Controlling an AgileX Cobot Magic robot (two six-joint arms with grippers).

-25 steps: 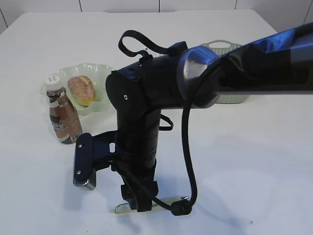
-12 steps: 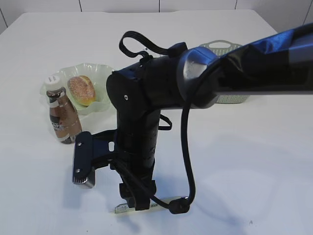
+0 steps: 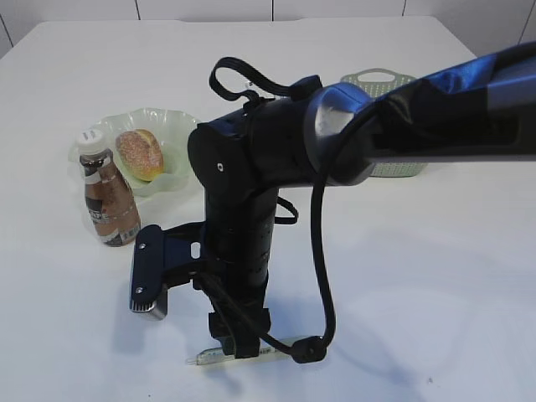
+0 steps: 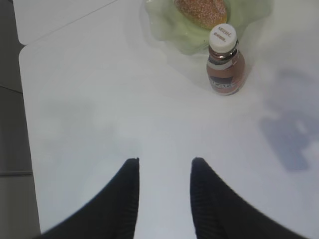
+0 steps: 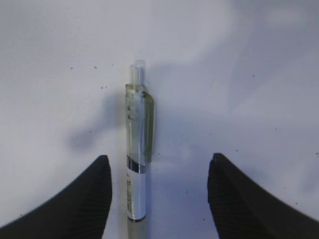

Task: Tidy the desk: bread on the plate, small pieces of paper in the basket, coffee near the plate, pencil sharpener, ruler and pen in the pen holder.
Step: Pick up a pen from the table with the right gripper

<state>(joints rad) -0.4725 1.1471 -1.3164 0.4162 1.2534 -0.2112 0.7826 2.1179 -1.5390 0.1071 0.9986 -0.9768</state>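
Observation:
A clear and white pen [image 5: 138, 149] lies on the white desk [image 3: 435, 276] near its front edge, its tip showing at the pen [image 3: 205, 358]. My right gripper [image 5: 159, 157] hangs open straight over it, one finger on each side, with the pen closer to the left finger. From outside, the right gripper [image 3: 243, 345] points down at the pen. The bread [image 3: 140, 153] sits on the green plate [image 3: 172, 126] and the coffee [image 3: 109, 201] stands beside it. My left gripper [image 4: 165, 160] is open and empty above bare desk. Pen holder, ruler, pencil sharpener and paper pieces are out of view.
The green basket [image 3: 381, 84] stands at the back right, mostly hidden behind my right arm [image 3: 419, 109]. In the left wrist view the coffee [image 4: 225, 67] and plate [image 4: 169, 30] lie ahead, and the desk's edge [image 4: 22, 99] runs along the left.
My right arm has shifted slightly to the right and settled a little lower over the pen. Both grippers keep the same opening.

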